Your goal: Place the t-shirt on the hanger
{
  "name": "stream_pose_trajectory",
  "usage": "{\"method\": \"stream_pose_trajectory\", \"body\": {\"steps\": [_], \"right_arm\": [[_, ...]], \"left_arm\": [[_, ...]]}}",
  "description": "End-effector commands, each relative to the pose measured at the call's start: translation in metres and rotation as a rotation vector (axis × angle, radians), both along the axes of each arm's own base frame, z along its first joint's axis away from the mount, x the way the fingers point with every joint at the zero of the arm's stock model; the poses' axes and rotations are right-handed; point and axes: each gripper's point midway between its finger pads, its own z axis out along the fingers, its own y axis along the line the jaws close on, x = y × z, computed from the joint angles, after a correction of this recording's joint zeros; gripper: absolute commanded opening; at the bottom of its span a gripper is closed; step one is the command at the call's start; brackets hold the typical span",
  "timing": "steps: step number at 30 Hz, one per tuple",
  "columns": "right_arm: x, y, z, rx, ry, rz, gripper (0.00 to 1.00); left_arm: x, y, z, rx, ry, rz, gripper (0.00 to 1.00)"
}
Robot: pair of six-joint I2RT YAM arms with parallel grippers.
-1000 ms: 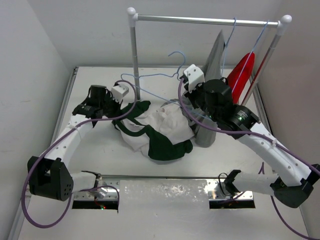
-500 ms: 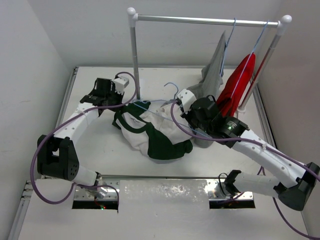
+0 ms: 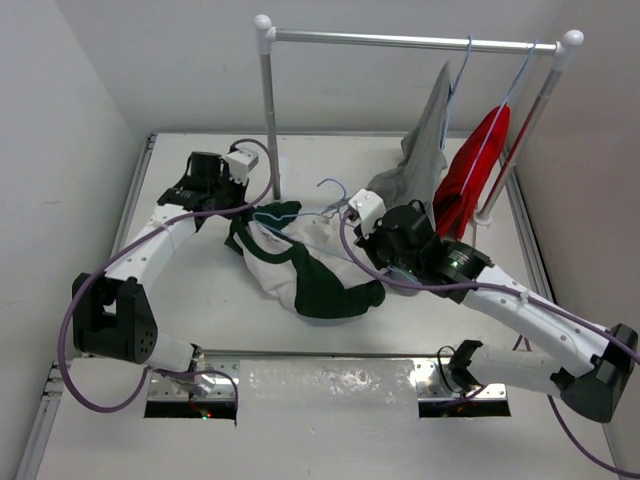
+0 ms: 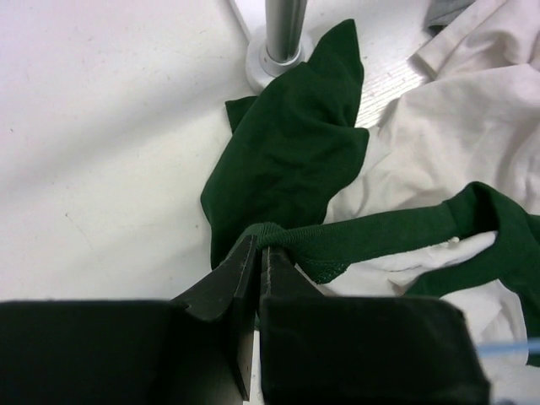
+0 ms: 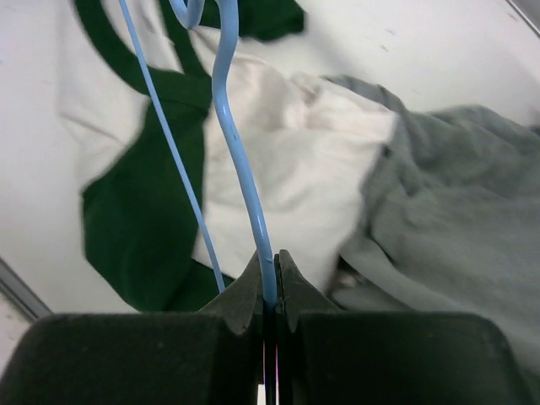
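The t-shirt (image 3: 300, 265), dark green with white panels, lies crumpled on the table in front of the rack. My left gripper (image 3: 237, 213) is at its left edge, shut on a green ribbed band of the t-shirt (image 4: 287, 160), pinched at the fingertips (image 4: 250, 253). My right gripper (image 3: 350, 225) is over the shirt's right side, shut on the thin light-blue hanger (image 3: 330, 185). In the right wrist view the hanger (image 5: 228, 126) runs up from my jaws over the white cloth of the t-shirt (image 5: 278, 160), its hook at the top edge.
The clothes rack's left post (image 3: 268, 110) stands just behind the shirt, its base (image 4: 278, 51) close to my left gripper. A grey garment (image 3: 425, 140) and a red garment (image 3: 475, 170) hang at the bar's right end. The grey garment's hem (image 5: 447, 211) lies beside the shirt.
My right gripper has come down and leftward with the hanger, from raised near the grey garment to low over the shirt. My left arm pulled back toward the rack post and is still moving.
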Motion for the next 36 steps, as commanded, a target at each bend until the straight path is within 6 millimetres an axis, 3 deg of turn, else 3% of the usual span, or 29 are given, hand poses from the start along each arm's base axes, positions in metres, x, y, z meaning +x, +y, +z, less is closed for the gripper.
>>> {"method": "stream_pose_trajectory", "body": {"steps": [1, 7, 12, 20, 22, 36], "right_arm": [[0.001, 0.042, 0.011, 0.127, -0.004, 0.093, 0.0], [0.016, 0.051, -0.005, 0.052, 0.019, 0.062, 0.0], [0.016, 0.055, -0.001, 0.04, -0.004, 0.074, 0.0], [0.009, 0.058, 0.041, 0.089, -0.074, 0.094, 0.0], [0.01, 0.059, 0.042, 0.091, -0.085, 0.092, 0.0], [0.031, 0.066, 0.01, -0.028, -0.082, 0.061, 0.0]], "left_arm": [[0.004, -0.006, 0.044, -0.025, -0.128, -0.049, 0.0], [-0.015, -0.001, 0.042, 0.013, -0.127, -0.088, 0.0], [-0.027, 0.006, 0.035, 0.059, -0.126, -0.108, 0.0], [-0.027, 0.014, 0.021, 0.106, -0.09, -0.098, 0.0], [-0.029, 0.013, 0.021, 0.106, -0.079, -0.106, 0.0], [-0.034, 0.008, 0.026, 0.083, -0.086, -0.128, 0.0]]}}
